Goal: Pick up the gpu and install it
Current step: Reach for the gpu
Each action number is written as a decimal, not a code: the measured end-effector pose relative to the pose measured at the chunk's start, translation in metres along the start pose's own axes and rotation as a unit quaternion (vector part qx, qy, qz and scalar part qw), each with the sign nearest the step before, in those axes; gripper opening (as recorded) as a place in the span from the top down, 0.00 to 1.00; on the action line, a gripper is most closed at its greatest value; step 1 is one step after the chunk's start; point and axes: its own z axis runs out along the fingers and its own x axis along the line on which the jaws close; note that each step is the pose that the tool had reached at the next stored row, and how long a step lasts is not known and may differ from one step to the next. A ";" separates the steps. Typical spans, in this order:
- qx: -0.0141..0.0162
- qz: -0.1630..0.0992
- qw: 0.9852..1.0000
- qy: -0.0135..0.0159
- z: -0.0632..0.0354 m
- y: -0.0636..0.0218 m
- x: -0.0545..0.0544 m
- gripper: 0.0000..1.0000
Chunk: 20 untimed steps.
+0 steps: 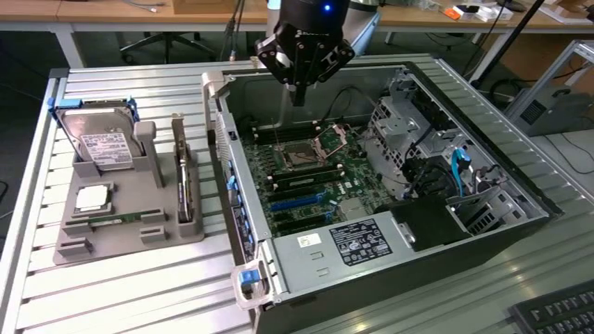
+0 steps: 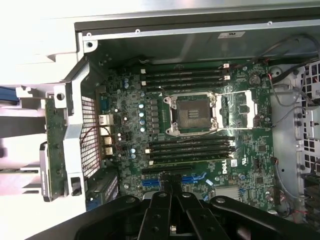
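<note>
The gpu (image 1: 186, 186) stands on edge in a slot of the grey holder (image 1: 111, 240), on the table at the exterior view's left, beside the open computer case (image 1: 501, 216). My gripper (image 1: 297, 99) hangs above the rear part of the case, over the motherboard (image 1: 307, 177), far from the gpu. Its fingers point down, pressed together with nothing between them. In the wrist view my gripper (image 2: 172, 192) hovers over the motherboard (image 2: 130, 115) near the blue and black expansion slots (image 2: 195, 178).
The grey holder also carries a silver hard drive (image 1: 105, 145), a processor chip (image 1: 93, 198) and a narrow RAM stick (image 1: 121, 218). Inside the case are the open CPU socket (image 1: 302, 154), the power supply (image 1: 357, 245) and drive cages with cables (image 1: 436, 160).
</note>
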 end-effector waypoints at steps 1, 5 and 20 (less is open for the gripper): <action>0.000 0.000 1.000 0.000 0.0000 0.0000 0.000 0.89; 0.000 0.000 1.000 0.000 0.0000 -0.0001 0.001 0.89; 0.000 0.000 1.000 0.000 -0.0001 -0.0003 0.004 0.89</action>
